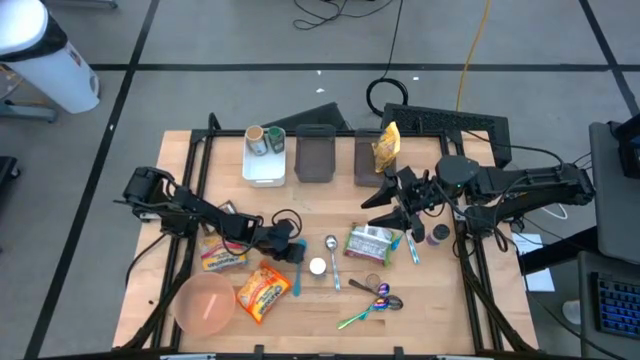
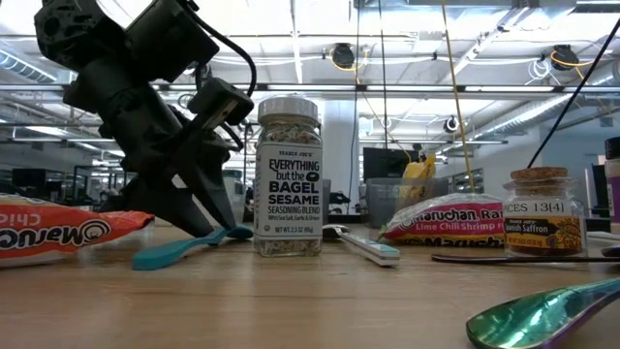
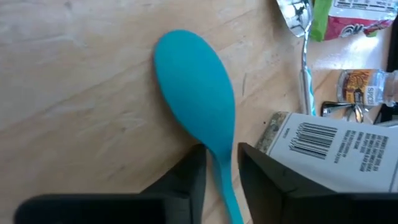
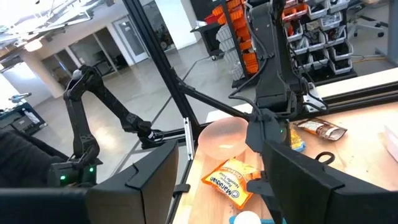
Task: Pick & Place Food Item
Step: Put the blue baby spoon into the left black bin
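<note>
Bright overhead strip lights w/ glare; foreground spoon point(image 2: 542, 320) blurred.

teal spoon point(image 3: 196, 102) | pink bowl point(image 1: 205, 303) | orange ramen packet point(image 1: 263, 291)

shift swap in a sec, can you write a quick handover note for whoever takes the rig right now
Left hand: down on the table, fingers either side of the teal spoon handle, closing; spoon not lifted.
Right hand: open, empty, above the green ramen pack.
Orange ramen pack by the pink bowl; seasoning jar upright beside the spoon.
Done: two jars in the white bin, yellow packet in the right grey bin.
Left: finish the grasp, lift, place.
</note>
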Tool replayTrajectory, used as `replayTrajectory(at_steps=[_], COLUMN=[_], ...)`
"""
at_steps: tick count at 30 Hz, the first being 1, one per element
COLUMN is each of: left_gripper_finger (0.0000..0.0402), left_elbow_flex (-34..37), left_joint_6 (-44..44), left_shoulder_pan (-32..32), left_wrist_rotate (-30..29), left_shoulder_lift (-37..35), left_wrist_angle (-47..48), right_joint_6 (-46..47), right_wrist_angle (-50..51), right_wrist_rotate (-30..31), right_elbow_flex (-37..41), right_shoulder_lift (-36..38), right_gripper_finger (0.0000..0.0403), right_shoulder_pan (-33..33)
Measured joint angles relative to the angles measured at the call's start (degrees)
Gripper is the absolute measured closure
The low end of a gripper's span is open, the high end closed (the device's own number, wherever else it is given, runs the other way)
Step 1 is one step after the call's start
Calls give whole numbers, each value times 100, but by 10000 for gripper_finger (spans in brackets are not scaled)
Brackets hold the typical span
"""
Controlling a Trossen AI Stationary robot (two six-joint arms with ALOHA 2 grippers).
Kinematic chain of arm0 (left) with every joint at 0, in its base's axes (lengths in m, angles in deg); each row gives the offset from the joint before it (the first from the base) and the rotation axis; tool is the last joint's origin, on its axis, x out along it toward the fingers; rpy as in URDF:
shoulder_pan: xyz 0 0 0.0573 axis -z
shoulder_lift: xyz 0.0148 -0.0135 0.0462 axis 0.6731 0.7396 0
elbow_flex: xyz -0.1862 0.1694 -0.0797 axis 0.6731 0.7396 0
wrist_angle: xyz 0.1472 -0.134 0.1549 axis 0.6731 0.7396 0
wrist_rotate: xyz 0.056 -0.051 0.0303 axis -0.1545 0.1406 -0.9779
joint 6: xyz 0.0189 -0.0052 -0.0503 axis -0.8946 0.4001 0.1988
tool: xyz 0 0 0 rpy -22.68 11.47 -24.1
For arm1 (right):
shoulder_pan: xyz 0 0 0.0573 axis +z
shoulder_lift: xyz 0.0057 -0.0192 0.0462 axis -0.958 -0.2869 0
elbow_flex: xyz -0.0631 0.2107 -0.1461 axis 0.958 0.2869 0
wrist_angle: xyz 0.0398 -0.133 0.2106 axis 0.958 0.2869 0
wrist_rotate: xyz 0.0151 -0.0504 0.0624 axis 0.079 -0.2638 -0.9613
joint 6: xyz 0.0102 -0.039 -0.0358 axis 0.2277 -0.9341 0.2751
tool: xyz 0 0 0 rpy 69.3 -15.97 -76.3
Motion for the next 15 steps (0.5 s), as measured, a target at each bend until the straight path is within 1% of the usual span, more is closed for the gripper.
replayTrajectory(at_steps=[3,15], left_gripper_finger=[323,386], left_elbow_flex=[3,7], left_joint_6=[12,10], left_shoulder_pan=[0,-24], left_wrist_rotate=[-48,-195], left_shoulder_lift=[2,2], left_wrist_angle=[27,18], right_joint_6=[-6,-23], right_wrist_angle=[0,0], right_wrist_rotate=[1,-2], right_elbow_flex=[0,0], right_shoulder_lift=[0,0], right_gripper_finger=[177,177], right_shoulder_pan=[0,0])
